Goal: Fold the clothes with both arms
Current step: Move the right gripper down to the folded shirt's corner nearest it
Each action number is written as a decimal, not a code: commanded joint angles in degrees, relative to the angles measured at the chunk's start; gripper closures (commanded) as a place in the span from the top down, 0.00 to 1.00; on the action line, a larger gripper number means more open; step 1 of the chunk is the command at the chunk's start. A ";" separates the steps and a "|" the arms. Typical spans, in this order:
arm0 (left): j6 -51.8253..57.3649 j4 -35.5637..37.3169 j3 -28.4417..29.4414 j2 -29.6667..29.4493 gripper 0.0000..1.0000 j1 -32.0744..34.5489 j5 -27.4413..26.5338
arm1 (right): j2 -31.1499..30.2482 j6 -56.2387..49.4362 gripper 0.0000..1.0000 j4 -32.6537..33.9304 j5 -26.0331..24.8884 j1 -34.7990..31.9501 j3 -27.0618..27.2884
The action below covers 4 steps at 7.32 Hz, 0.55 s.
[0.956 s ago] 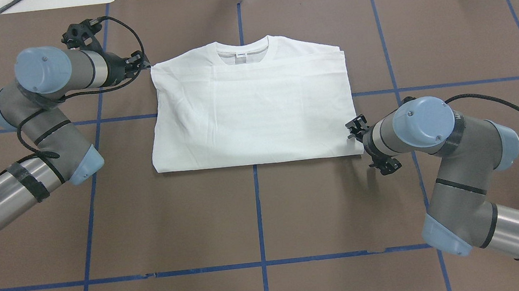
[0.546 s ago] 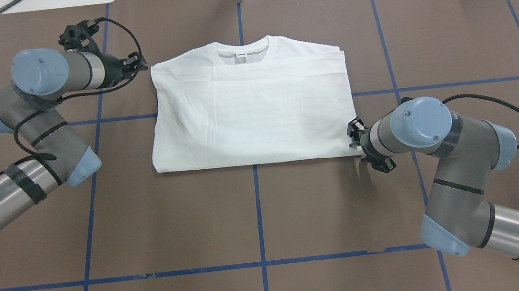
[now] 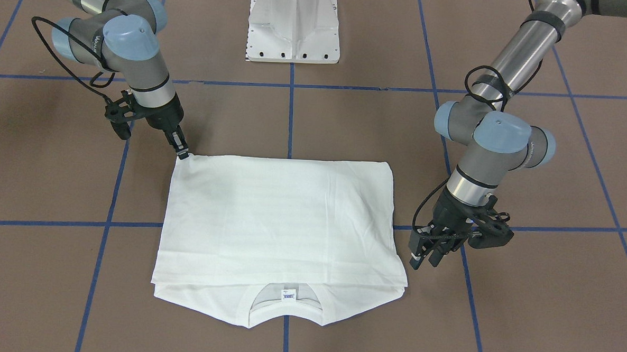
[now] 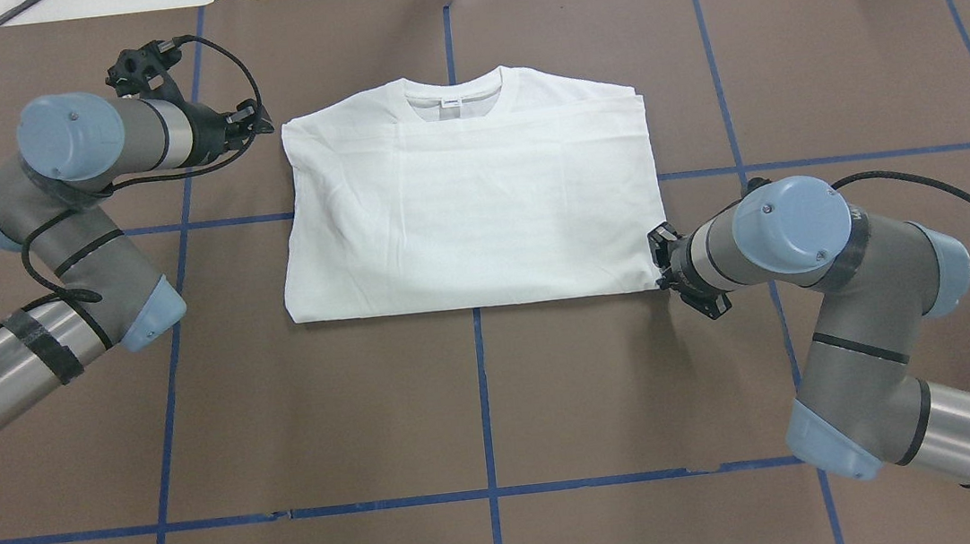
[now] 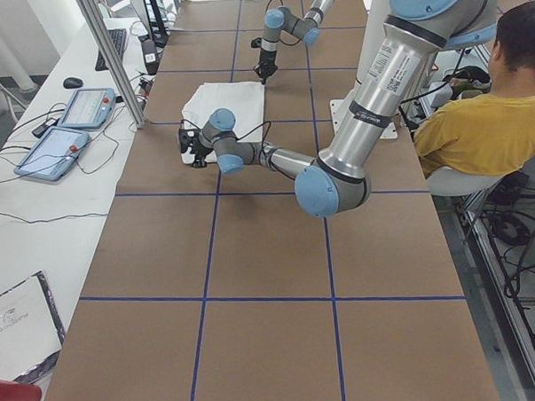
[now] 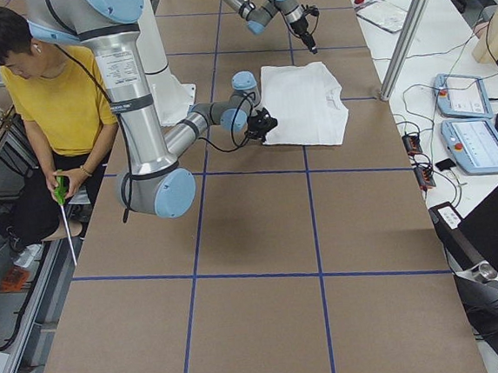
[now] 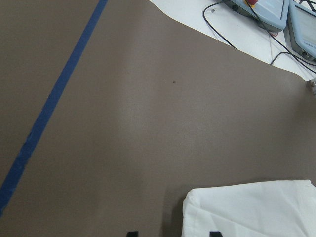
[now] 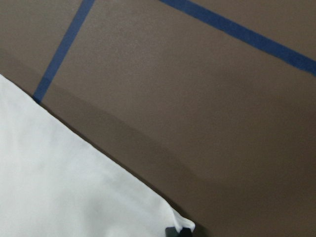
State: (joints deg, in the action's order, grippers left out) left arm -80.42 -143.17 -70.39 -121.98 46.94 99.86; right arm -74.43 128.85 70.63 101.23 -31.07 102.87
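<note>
The shirt (image 4: 470,210) lies flat between the two pincers, a soft white cotton rectangle in folded layers, with a ribbed collar. The right pincer (image 3: 183,151) looks clenched on the corner at its tips. The left pincer (image 3: 424,259) is released, just beside the shoulder corner. I'd have it take every layer before both lift together. The table (image 4: 480,399) is matte brown with blue tape lines.

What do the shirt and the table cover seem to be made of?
The shirt: soft knit cloth, probably cotton, matte white; it lies in limp layers with faint creases and soft edges. The table cover: likely brown paper or thin card, matte; flat, with no weave visible in the wrist views.
</note>
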 commanded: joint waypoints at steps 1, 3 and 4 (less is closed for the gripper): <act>0.00 0.00 -0.01 -0.01 0.58 0.00 0.07 | -0.89 0.08 0.00 0.81 0.03 -0.13 3.79; -0.09 0.09 -2.36 0.25 0.58 0.09 0.42 | -4.14 0.79 0.00 5.44 0.11 3.09 10.81; -0.26 0.52 -6.64 1.90 0.58 0.26 0.68 | -5.80 0.79 0.00 9.57 1.68 6.77 15.73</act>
State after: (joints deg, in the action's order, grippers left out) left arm -80.52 -143.02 -73.11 -121.42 47.05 100.22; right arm -78.24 129.55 75.58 101.64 -28.09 112.89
